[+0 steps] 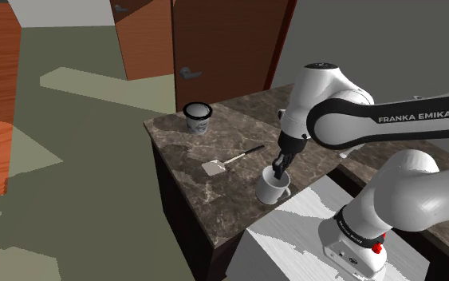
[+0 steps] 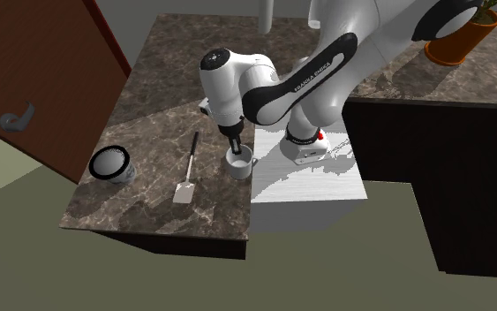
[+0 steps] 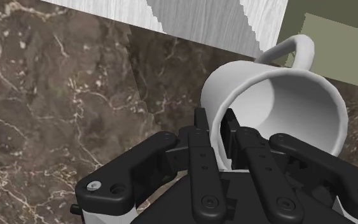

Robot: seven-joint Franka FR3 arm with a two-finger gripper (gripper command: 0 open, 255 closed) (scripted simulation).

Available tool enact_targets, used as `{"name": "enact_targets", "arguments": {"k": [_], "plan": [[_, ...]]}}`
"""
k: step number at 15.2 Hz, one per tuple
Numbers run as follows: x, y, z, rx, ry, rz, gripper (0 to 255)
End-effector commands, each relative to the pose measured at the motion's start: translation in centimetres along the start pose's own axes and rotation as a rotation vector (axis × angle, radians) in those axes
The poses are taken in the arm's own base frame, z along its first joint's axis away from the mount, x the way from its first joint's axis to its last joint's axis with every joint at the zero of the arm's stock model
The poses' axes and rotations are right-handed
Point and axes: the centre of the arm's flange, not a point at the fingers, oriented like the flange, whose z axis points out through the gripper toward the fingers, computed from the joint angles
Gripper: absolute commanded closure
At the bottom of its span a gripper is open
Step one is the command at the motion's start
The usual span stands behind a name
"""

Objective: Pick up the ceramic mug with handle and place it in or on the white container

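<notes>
Fingers (image 3: 204, 167): black pair, clasping narrowly across rim wall of white mug (image 3: 279, 105), being held well apart from dark-rimmed container (image 1: 197, 117). Risk, judged: one-sided pinch is leaving mug free for pivoting or slipping before reaching container.

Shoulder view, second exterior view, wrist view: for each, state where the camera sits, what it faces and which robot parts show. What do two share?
Shoulder view: beside the stand, looking down over the counter; arm, end effector on mug.
Second exterior view: high off the counter's edge, looking steeply down; arm, stand.
Wrist view: on the hand, looking along the fingers clasping the mug's wall.
Shared: both exterior views show spatula and dark-rimmed container.
</notes>
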Motion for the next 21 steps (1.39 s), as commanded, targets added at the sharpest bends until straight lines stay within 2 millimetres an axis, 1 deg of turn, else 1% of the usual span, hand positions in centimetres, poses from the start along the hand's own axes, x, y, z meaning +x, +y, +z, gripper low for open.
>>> {"name": "enact_targets", "arguments": {"k": [1, 21], "plan": [[0.0, 0.0, -0.5, 0.000, 0.000, 0.000, 255], [-1.0, -0.8, -11.0, 0.000, 0.000, 0.000, 255]]}}
